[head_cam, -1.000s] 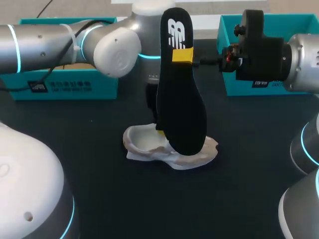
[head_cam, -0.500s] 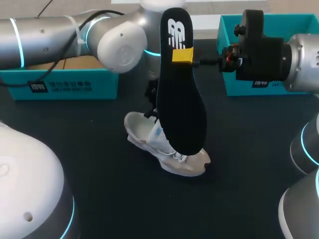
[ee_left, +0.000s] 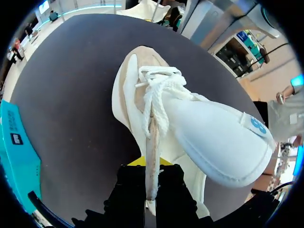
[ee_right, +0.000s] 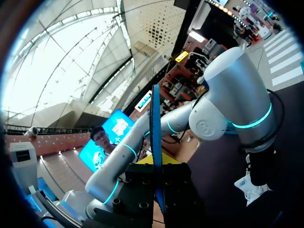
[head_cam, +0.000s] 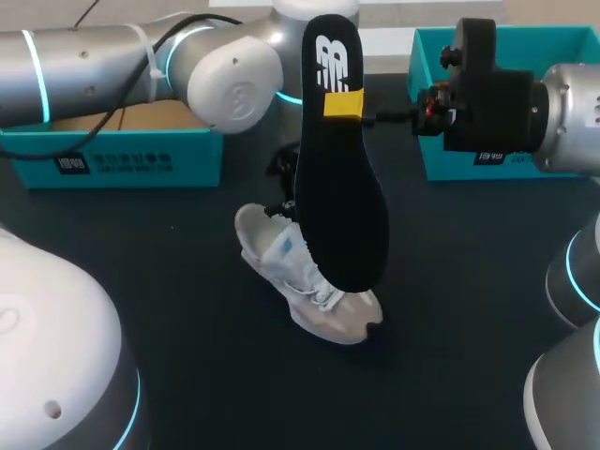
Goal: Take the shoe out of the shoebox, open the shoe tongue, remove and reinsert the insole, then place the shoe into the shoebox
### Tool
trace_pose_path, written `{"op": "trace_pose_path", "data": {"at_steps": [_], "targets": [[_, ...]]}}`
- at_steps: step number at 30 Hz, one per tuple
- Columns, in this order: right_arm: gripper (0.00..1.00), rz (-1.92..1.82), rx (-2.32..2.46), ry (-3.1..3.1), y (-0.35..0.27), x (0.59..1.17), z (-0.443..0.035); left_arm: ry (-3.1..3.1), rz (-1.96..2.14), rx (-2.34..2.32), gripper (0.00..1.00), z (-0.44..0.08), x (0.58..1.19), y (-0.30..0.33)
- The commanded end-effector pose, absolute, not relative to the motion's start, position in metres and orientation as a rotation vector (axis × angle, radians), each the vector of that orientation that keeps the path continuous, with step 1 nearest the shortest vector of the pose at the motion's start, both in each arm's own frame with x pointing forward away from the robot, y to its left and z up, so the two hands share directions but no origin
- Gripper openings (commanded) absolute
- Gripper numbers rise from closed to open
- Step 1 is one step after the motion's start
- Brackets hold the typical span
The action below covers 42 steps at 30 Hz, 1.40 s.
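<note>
Two claws are busy at once. Our right claw is pinched shut on the black insole. It holds the insole up in the air, standing on end, well above the shoe. Our left claw is squeezed shut on the thin rim of the shoe's opening, near the heel. The shoe sits on the dark bench with its toe toward the near side. Its fat white tongue sticks up, and the laces are loose. The left box and the right box stand at the back of the bench, apart from the shoe.

We think the insole is out, so the step now is to put it back in. For that, the right claw needs to bring the insole down and tip it. Then its front end can slide into the opening first, under the tongue. The left claw should hold the shoe firm. The insole looks long and bendy, so we should go slow or it may fold.
</note>
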State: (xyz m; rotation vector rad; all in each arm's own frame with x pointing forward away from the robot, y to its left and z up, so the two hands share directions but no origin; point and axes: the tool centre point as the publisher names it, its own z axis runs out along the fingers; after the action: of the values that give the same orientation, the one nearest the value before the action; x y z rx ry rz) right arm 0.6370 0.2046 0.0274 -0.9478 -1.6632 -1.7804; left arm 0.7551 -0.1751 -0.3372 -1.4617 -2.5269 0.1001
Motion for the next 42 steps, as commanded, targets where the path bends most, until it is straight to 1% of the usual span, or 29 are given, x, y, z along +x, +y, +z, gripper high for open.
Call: {"op": "trace_pose_path", "data": {"at_steps": [1,6,14,20,31,42], "targets": [[0.0,-1.779,-0.954,-1.665,0.209,0.638,0.028,-2.124,0.036,-1.715,0.0,-0.335,0.767,-0.186],[0.0,-1.779,-0.954,-1.665,0.209,0.638,0.028,-1.83,0.042,-1.918,0.0,-0.326,0.764,-0.185],[0.0,-1.779,-0.954,-1.665,0.209,0.638,0.028,-1.593,-0.157,-2.143,0.0,-0.326,0.762,-0.189],[0.0,-1.779,-0.954,-1.665,0.209,0.638,0.028,-1.684,-0.207,-2.149,0.0,-0.329,0.765,-0.197],[0.0,-1.779,-0.954,-1.665,0.209,0.638,0.028,-1.841,-0.252,-1.982,0.0,-0.344,0.754,-0.202],[0.0,-1.779,-0.954,-1.665,0.209,0.638,0.028,-1.818,-0.254,-1.96,0.0,-0.364,0.75,-0.205]]}}
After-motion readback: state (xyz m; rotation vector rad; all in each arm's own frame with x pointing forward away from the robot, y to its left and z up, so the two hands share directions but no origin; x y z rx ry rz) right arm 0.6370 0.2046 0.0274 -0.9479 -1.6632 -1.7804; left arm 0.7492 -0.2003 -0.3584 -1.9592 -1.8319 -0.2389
